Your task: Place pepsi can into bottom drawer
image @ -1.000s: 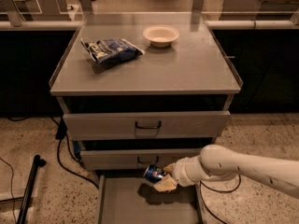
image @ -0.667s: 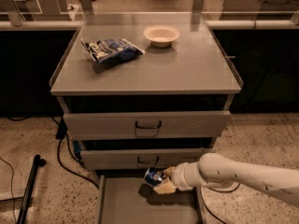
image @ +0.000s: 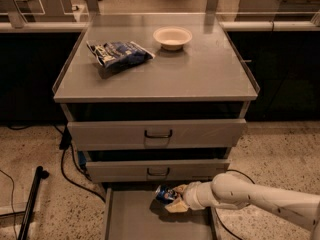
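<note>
The pepsi can (image: 163, 194), small and blue with a silvery end, lies tilted in my gripper (image: 174, 200), which is shut on it. My white arm (image: 250, 196) reaches in from the lower right. The can hangs just above the flat grey floor of the open bottom drawer (image: 145, 221), near its back, right of the middle. Its shadow falls on the floor beneath it. The drawer's front part is cut off by the frame's lower edge.
Two shut upper drawers with dark handles (image: 158, 134) sit above. On the cabinet top (image: 200, 74) lie a crinkled blue chip bag (image: 119, 52) and a pale bowl (image: 172, 36). Black cables (image: 67, 169) and a dark pole (image: 30, 204) lie on the speckled floor at left.
The gripper with the can has sunk a little lower toward the drawer floor and barely moved sideways. Nothing else has moved.
</note>
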`<state>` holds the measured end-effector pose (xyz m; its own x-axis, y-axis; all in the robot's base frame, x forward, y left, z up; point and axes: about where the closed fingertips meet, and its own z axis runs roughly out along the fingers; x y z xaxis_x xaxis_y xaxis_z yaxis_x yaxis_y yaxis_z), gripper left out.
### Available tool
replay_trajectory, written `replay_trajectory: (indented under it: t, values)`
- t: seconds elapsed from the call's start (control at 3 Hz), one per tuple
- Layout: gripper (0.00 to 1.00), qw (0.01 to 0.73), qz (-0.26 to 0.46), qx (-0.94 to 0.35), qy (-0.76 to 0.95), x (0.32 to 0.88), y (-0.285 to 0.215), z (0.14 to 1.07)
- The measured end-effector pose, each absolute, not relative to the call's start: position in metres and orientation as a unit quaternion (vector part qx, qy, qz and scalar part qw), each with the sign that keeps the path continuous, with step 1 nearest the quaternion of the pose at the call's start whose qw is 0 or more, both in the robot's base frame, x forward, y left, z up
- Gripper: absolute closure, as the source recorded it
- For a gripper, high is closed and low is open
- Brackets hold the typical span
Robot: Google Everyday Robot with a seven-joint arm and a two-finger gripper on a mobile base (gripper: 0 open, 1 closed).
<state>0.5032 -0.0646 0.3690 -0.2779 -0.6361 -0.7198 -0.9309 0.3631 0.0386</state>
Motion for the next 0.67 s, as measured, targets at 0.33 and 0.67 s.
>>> replay_trajectory:
  t: [0.33,0.67]
  values:
    - [1.00,0.286,0.246,-0.508,0.775,0.5113,-0.0747,0.3196]
    - [1.00,0.283,0.247,-0.507,0.775,0.5103,-0.0734,0.3163]
